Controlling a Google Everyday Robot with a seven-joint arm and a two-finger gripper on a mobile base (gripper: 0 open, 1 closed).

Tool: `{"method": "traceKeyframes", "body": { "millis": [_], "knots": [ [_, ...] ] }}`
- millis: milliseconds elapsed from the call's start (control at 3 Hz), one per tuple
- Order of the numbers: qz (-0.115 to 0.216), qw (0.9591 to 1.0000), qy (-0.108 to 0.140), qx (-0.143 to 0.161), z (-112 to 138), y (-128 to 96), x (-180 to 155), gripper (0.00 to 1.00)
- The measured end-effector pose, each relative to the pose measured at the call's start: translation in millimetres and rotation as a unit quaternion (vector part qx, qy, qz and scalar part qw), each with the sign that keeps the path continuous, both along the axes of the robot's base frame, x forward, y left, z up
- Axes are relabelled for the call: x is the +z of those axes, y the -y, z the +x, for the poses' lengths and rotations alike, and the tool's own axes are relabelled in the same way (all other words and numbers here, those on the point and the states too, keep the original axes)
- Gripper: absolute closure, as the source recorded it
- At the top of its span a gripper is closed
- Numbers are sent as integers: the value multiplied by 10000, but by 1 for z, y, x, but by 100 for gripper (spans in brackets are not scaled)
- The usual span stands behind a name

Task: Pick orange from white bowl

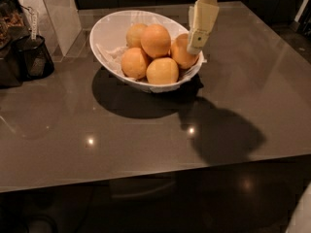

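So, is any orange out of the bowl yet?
No, all in: five oranges sit piled in the bowl, none on the table. The gripper hangs over the bowl's right rim, by the rightmost orange.

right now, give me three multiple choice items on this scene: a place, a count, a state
1. Where is the gripper?
A) at the white bowl's right rim, by the rightmost orange
B) over the table's near edge
C) beside the dark holder at left

2. How many oranges show in the bowl?
A) three
B) five
C) seven

3. What state is the rightmost orange in?
A) lifted clear
B) lying on the table
C) resting in the bowl

Answers: 1 A, the gripper hangs over that rim; 2 B, five round fruits are piled on the paper lining; 3 C, it sits among the others.
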State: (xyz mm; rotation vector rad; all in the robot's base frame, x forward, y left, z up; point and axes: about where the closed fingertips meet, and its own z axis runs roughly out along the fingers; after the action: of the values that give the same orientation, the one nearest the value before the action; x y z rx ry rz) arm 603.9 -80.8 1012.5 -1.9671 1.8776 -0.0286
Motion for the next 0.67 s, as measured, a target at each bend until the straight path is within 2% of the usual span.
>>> {"method": "traceKeyframes", "body": {
  "millis": [333, 667],
  "knots": [
    [160, 9999, 37, 40, 7, -4, -2, 0],
    [401, 9987, -204, 218, 22, -21, -16, 0]
  ]
}}
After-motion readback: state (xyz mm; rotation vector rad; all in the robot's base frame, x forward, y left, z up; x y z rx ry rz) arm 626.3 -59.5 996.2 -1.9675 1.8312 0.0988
